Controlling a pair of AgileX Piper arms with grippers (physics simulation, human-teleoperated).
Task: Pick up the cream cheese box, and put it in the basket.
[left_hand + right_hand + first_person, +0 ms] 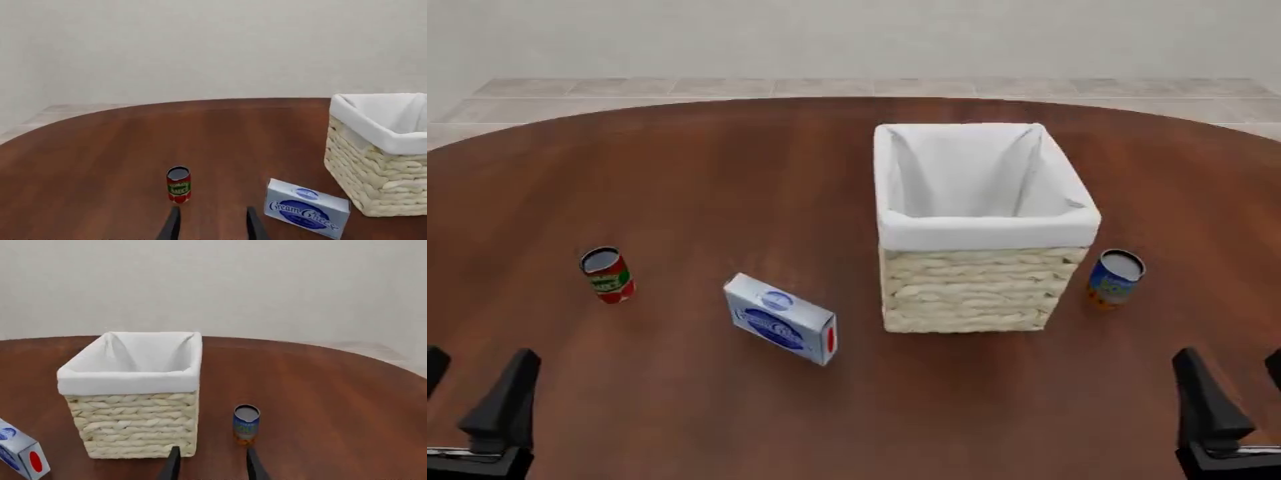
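Left gripper (474, 385): black fingers spread apart, nothing between them, parked low at the near left edge of the table.
Right gripper (1232, 385): same story on the near right, dark fingers parted and empty.
Count: two grippers, two small cans, one carton, one basket, all on one round dark-brown wooden table (694, 180).
Cream cheese box (781, 319): small flat white-grey carton with a blue oval logo and a red mark on its end; it stands on a long edge, turned at an angle, just left of the basket without touching it.
Box against the jaws: in the front view it sits ahead of the left gripper and off to its right, well apart; it is further still from the right gripper, with the basket's near corner in between.
Basket (977, 290): tall square cream wicker basket with a white cloth liner folded over its rim, upright near the table's middle.
Red can (606, 274): small red-labelled tin, upright, ahead of the left gripper.
Blue can (1116, 277): small blue-labelled tin, upright, just right of the basket.
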